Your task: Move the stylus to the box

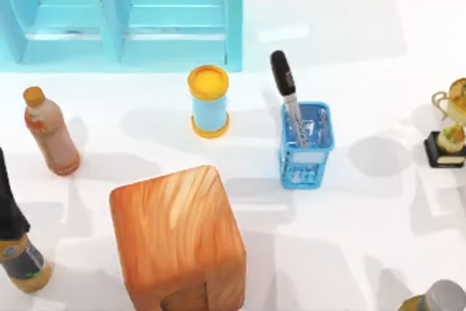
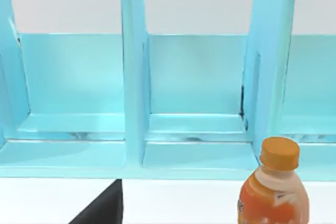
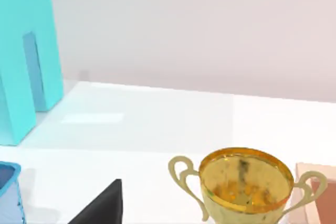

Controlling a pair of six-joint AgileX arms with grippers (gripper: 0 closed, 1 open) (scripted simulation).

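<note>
Stylus (image 1: 285, 85) stands in the blue holder (image 1: 306, 147), untouched, so I've yet to grasp it and carry it to the wooden box (image 1: 178, 234); jaws' state I cannot tell.

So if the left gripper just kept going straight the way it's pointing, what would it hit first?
Probably the light blue rack at the table's back: the left wrist view looks squarely into its middle compartment. The orange-capped bottle sits off to one side and looks clear, though depth is uncertain.

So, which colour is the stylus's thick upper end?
Glossy black, on the stylus; the top view shows it best.
</note>
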